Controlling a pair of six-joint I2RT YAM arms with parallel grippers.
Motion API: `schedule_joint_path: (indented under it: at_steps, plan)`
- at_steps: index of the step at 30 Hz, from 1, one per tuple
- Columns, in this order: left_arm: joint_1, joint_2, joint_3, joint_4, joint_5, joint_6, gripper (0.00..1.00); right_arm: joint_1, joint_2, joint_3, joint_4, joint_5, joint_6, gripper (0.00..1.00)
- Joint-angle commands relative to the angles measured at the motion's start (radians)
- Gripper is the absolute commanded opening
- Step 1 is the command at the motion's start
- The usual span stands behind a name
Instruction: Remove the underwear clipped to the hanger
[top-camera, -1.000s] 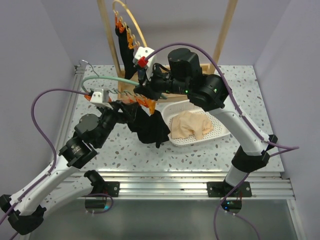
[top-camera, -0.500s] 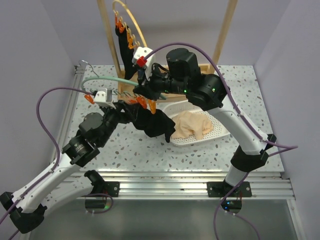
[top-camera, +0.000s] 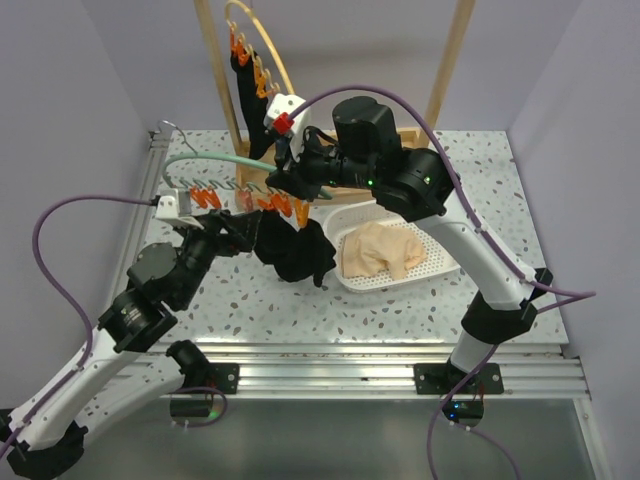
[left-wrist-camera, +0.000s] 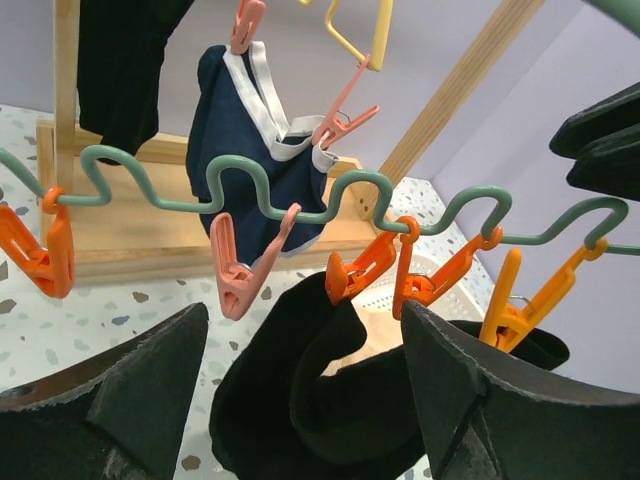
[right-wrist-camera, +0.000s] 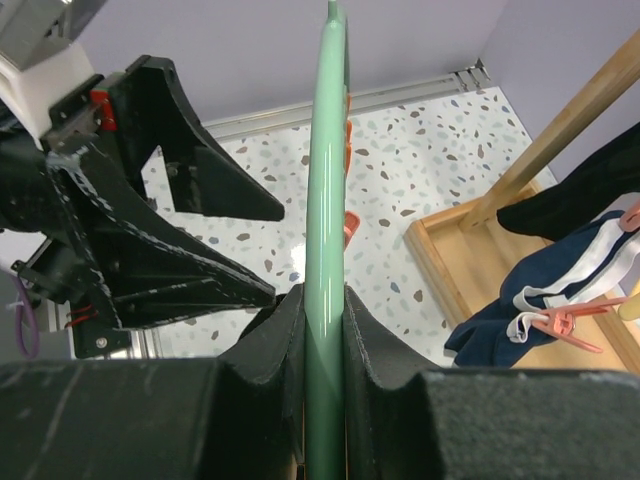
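Right tool (right-wrist-camera: 323, 320) clamped on green hanger (right-wrist-camera: 326, 150). Left tool (left-wrist-camera: 300, 330) open, empty. One black underwear (left-wrist-camera: 290, 410) at orange clip (left-wrist-camera: 362, 272), centre frame. One navy underwear (left-wrist-camera: 235, 130) upper left. One beige underwear (top-camera: 385, 250) in basket (top-camera: 432, 255).

We see a smooth, glossy green hanger (right-wrist-camera: 326, 200) between the matt, grainy black fingers (right-wrist-camera: 265, 370) of the right gripper (right-wrist-camera: 325, 300). Ahead of the left gripper (left-wrist-camera: 303, 315), the clips (left-wrist-camera: 362, 272) look like shiny orange plastic, the black underwear (left-wrist-camera: 300, 410) is soft matt cloth, and the frame (left-wrist-camera: 130, 250) behind is bare wood.
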Motion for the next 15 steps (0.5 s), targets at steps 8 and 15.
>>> schedule_joint_path:
  at_steps: [8,15]
  plan:
    - [0.004,0.001,-0.003,-0.003,0.130,-0.075,0.79,-0.007,0.016,0.068,0.094,-0.003,0.020,0.00]
    - [0.004,0.087,0.005,0.058,0.160,-0.075,0.73,-0.009,0.005,0.058,0.095,-0.005,0.022,0.00]
